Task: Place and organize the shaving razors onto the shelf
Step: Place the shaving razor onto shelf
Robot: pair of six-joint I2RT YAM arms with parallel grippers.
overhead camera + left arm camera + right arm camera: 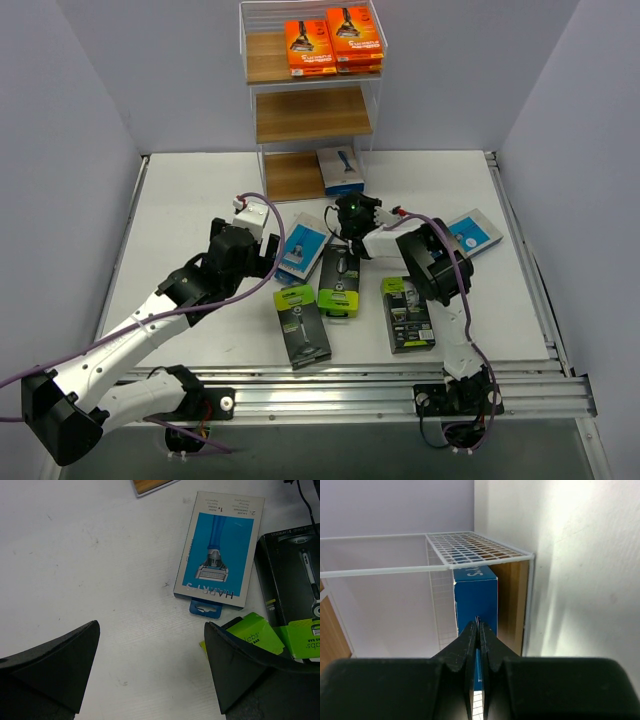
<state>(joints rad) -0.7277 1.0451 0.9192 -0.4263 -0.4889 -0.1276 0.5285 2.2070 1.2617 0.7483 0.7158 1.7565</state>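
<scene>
In the overhead view, the three-tier shelf of white wire and light wooden boards (312, 115) is seen beyond both arms. Flat orange razor packs (333, 45) are stacked on its fenced top tier. A blue-and-white boxed razor pack (340, 170) is laid flat on the bottom tier, just ahead of the right gripper (347, 205). Black lime-topped razor packs (338, 280) are laid on the table just right of the left gripper (272, 252).

In the left wrist view, the left gripper (150, 650) is held wide apart over bare table, with nothing between the fingers. A second blue-and-white pack (220, 550) is laid flat ahead, slightly right.

In the right wrist view, the right gripper (479, 630) is pressed together. The blue boxed pack (476, 600) is seen directly beyond its tips, under the shelf's wire grid (470, 547); contact cannot be told.
</scene>
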